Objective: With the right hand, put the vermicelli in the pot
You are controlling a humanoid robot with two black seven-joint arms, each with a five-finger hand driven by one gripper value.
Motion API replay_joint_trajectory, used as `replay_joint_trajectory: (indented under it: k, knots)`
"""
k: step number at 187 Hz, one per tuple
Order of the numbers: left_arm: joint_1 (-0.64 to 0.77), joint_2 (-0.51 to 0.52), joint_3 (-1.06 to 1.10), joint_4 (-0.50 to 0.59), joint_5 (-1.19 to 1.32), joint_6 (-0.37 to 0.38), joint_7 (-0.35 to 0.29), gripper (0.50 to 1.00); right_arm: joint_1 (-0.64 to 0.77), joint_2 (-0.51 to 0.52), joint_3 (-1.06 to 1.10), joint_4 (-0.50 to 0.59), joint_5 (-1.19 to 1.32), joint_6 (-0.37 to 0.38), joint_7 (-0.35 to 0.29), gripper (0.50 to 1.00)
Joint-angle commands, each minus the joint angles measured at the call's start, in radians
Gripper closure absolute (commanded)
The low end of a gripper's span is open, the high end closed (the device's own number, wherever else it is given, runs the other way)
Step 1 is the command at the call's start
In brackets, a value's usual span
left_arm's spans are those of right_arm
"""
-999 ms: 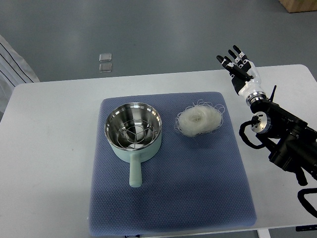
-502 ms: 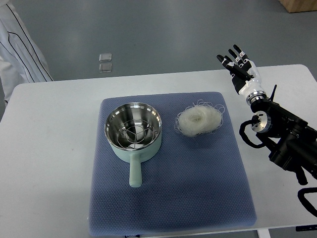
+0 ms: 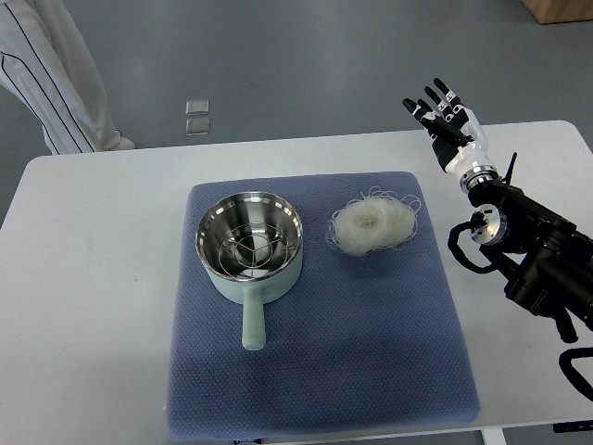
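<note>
Right hand (image 3: 447, 128) raised over the desk's (image 3: 93, 241) far right corner, fingers spread, holding nothing. Vermicelli (image 3: 372, 222) nested on the blue mat (image 3: 324, 371), just right of the pot (image 3: 250, 243), untouched.

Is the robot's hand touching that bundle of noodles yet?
Apart. The top view shows the right hand open near the table's far edge, with bare white table between it and the vermicelli.

Even, bright overhead light, soft & diffuse. Frame sharp throughout, no blur. Faint glare inside the steel pot (image 3: 249, 243), rim highlights. Weak shadows under my right hand (image 3: 447, 128) & arm. White table (image 3: 93, 278) near overexposed; slight edge distortion.
</note>
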Motion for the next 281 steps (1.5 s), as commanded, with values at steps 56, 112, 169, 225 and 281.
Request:
replay_joint_trajectory:
  k: [56,112,169,225,281]
  knots:
    - [0.0,0.0,0.001,0.0,0.0,0.0,0.0,0.5,0.063,-0.135,-0.07,0.094,-0.608,0.016,-0.006,0.57]
    - [-0.002,0.0,0.0,0.0,0.0,0.0,0.0,0.5,0.129,-0.343,-0.217,0.32,-0.95,0.162,-0.004,0.572]
    - [-0.002,0.0,0.001,0.0,0.0,0.0,0.0,0.5,0.25,-0.403,-0.409,0.444,-1.353,0.265,-0.004,0.572]
    - [-0.002,0.0,0.001,0.0,0.0,0.0,0.0,0.5,0.298,-0.383,-0.544,0.422,-1.484,0.249,-0.015,0.572]
    - [-0.002,0.0,0.001,0.0,0.0,0.0,0.0,0.5,0.285,-0.318,-0.553,0.349,-1.522,0.213,-0.047,0.572]
